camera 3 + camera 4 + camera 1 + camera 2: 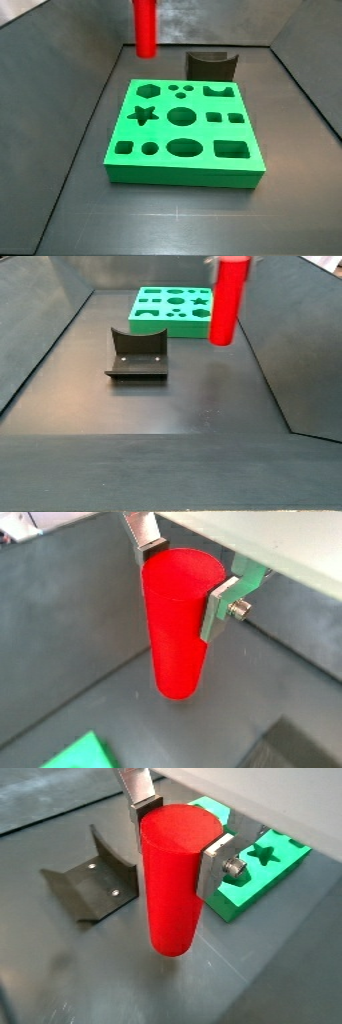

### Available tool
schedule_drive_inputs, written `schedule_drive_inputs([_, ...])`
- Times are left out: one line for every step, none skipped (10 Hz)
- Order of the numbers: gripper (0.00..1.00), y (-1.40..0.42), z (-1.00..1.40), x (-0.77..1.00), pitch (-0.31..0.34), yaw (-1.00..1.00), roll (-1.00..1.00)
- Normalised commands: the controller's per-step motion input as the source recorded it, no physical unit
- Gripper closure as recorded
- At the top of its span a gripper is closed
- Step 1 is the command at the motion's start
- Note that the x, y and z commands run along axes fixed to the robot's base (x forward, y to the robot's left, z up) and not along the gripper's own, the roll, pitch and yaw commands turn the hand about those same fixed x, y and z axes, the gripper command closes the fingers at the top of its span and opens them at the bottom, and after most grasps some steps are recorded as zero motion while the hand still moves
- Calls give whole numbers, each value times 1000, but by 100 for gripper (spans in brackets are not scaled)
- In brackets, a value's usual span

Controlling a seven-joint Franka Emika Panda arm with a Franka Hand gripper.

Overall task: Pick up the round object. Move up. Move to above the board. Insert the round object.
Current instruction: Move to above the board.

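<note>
In both wrist views the gripper (187, 580) has its jaws clamped on the upper part of the red cylinder peg (178, 622), which hangs upright clear of the dark bench (80, 622). A wrist view also shows the fixture (87, 888) beside the peg and a corner of the green board (261, 868) behind it.

In a side view the peg (144, 25) hangs beyond the board (183, 125), near the fixture (211, 65).

In a side view the peg (229, 301) hangs right of the fixture (136, 353), the board (174, 308) behind.
</note>
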Motion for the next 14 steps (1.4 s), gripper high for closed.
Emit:
schedule_drive_inputs([100, 564, 808, -732, -68, 26, -288])
schedule_drive_inputs([100, 266, 595, -528, -47, 6, -214])
schedule_drive_inputs([100, 93, 423, -355, -40, -3, -165])
schedule_drive_inputs([100, 50, 247, -186, -40, -8, -123])
schedule_drive_inputs([100, -1000, 277, 384, 167, -505, 380])
schedule_drive_inputs([100, -1000, 269, 396, 187, -487, 384])
schedule_drive_inputs([100, -1000, 278, 397, 197, -267, 318])
schedule_drive_inputs([100, -1000, 284, 405, 173, -153, 184])
schedule_drive_inputs([100, -1000, 281, 419, 157, -39, 89])
schedule_drive_inputs([100, -1000, 280, 426, 148, -24, 58])
schedule_drive_inputs([100, -1000, 283, 435, 144, -7, 15])
schedule_drive_inputs([100, -1000, 287, 445, 131, -5, -4])
schedule_drive_inputs([100, -1000, 287, 456, 119, 6, -7])
schedule_drive_inputs([100, -1000, 291, 464, 110, 8, -2])
